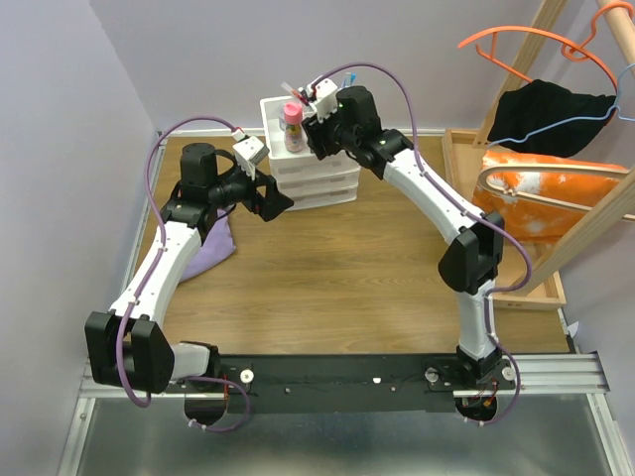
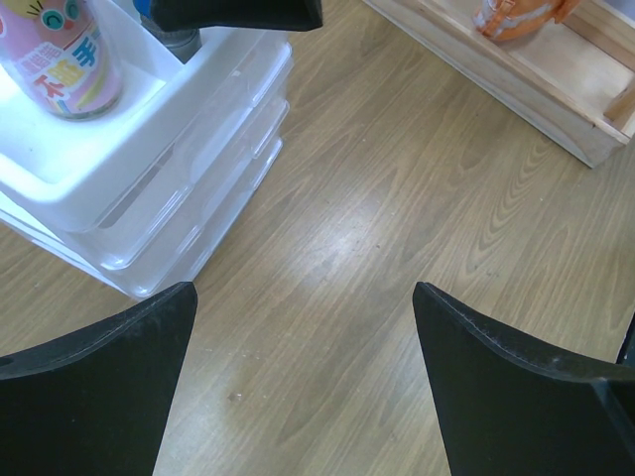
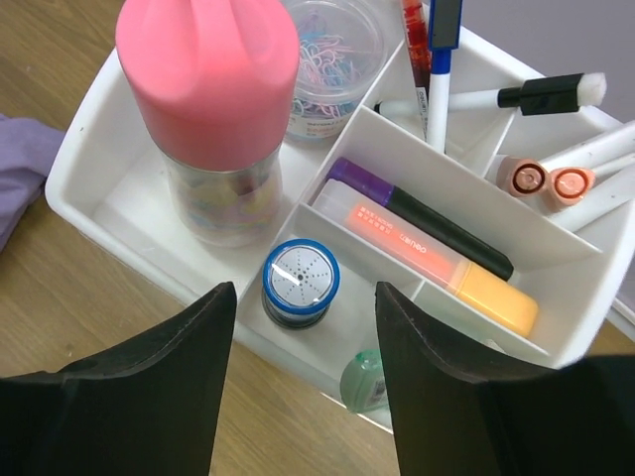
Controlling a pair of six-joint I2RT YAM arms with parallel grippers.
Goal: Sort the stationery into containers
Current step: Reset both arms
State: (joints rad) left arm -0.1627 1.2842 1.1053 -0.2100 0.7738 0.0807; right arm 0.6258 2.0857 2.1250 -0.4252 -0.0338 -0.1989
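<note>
The white desk organiser stands at the back of the table; it also shows in the left wrist view and the right wrist view. Its top compartments hold an orange highlighter, a purple-and-black marker, a blue-capped pen, white markers, a blue-lidded round item, a green item and a pink-capped bottle. My right gripper is open and empty, just above the organiser's near edge. My left gripper is open and empty over bare table beside the drawers.
A purple cloth lies under the left arm. A wooden tray-frame with an orange item stands at the right; it also shows in the left wrist view. A tub of paper clips sits in the organiser.
</note>
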